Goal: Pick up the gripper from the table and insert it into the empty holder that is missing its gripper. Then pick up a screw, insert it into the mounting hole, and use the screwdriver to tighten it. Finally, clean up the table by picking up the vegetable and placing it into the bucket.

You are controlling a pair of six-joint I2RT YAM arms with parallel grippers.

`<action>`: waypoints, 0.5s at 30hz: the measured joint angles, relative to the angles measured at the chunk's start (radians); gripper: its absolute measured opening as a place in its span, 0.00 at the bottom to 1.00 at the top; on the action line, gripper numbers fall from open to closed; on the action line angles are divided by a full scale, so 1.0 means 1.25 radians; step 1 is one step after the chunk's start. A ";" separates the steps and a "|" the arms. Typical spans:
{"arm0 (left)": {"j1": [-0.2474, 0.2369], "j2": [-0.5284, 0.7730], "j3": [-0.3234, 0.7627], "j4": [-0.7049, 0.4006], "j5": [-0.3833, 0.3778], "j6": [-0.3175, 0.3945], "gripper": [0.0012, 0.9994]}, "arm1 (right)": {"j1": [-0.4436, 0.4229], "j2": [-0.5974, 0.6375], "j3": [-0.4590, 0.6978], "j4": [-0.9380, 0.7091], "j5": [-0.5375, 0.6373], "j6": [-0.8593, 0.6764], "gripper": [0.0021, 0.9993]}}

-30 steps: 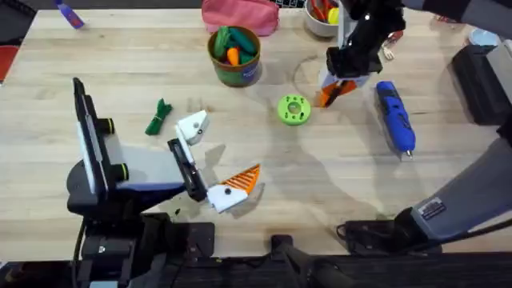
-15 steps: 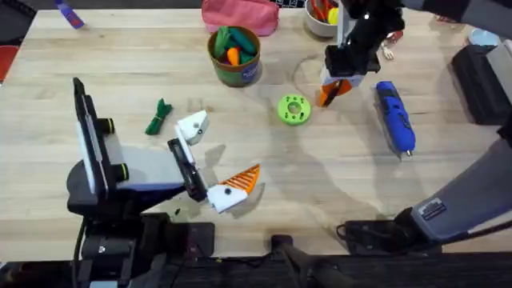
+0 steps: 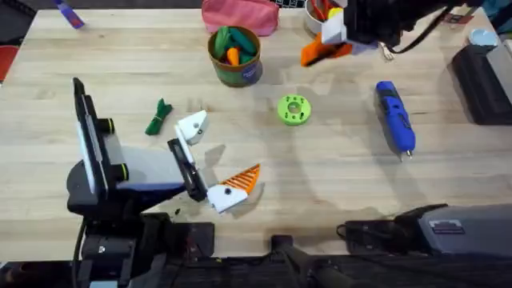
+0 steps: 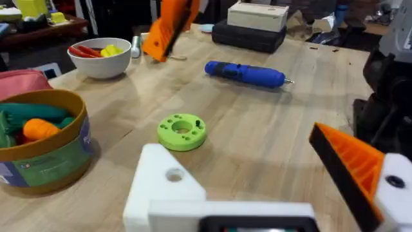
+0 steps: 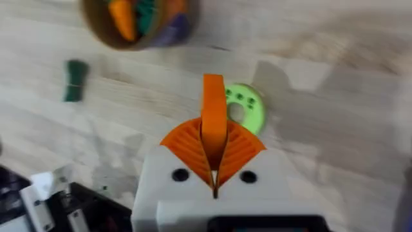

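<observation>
While the right gripper (image 3: pixel 324 50) hangs above the wooden surface (image 3: pixel 336 176) clamped on the small orange wedge-shaped fingertip (image 3: pixel 318 53), the white blocky holder (image 3: pixel 193 126) on the left gripper (image 3: pixel 212 160) waits bare. Left wrist: that gripper's fingers stand apart, and the blue pen-shaped screwdriver (image 4: pixel 244 73) lies unused. Right wrist: the slim dark green toy vegetable (image 5: pixel 74 80) lies outside the brown-rimmed bucket (image 5: pixel 138 22), so insertion, screwing and cleanup remain.

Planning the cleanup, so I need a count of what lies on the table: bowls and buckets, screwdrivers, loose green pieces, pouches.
Bowls and buckets: 2, the bucket and the white bowl
Screwdrivers: 1, the screwdriver
Loose green pieces: 2, the vegetable and the round disc
Pouches: 1, the pink pouch
Total: 6
</observation>
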 joint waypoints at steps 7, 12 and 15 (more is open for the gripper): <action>0.000 0.000 0.000 0.000 0.000 0.000 0.99 | 0.000 -0.100 -0.161 0.176 -0.179 0.013 0.01; 0.000 0.000 0.000 0.000 0.000 0.000 0.99 | 0.000 -0.138 -0.355 0.442 -0.401 0.051 0.01; 0.000 0.000 0.000 0.000 0.000 0.000 0.99 | 0.000 -0.138 -0.445 0.551 -0.489 0.090 0.01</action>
